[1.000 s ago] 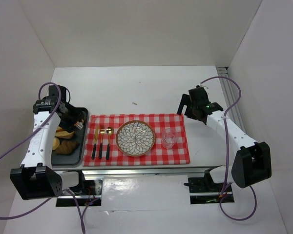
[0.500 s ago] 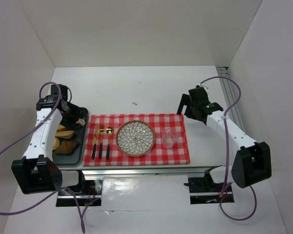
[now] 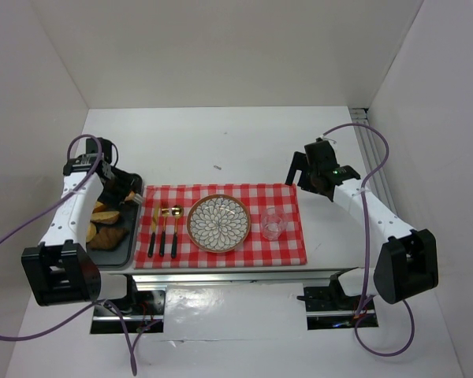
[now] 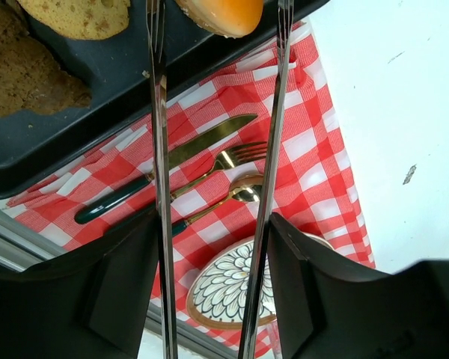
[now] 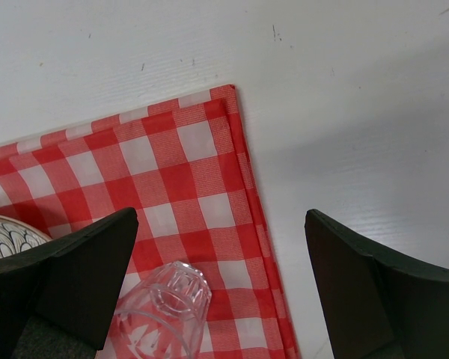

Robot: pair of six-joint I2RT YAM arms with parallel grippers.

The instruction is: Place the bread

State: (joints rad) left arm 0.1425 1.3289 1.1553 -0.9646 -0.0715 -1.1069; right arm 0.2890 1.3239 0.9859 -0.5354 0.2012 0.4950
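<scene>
My left gripper (image 3: 120,190) (image 4: 213,221) is part open, holding a pair of metal tongs (image 4: 159,149). The open tong tips are on either side of a glossy orange-brown bread roll (image 4: 226,10) just inside the right rim of the black tray (image 3: 118,246) (image 4: 112,75). More bread pieces (image 3: 107,236) (image 4: 30,86) lie in the tray. The patterned plate (image 3: 219,223) (image 4: 228,288) sits mid-cloth, to the right of the tongs. My right gripper (image 3: 301,170) (image 5: 218,217) is open over the cloth's far right corner, holding nothing.
A red checked cloth (image 3: 221,194) (image 5: 187,172) carries gold cutlery (image 3: 164,228) (image 4: 209,161) left of the plate and a clear glass (image 3: 273,224) (image 5: 161,314) on its right. White walls close in on three sides.
The left arm has come down slightly, carrying the tongs a little nearer the tray's bread. The right arm is unmoved.
</scene>
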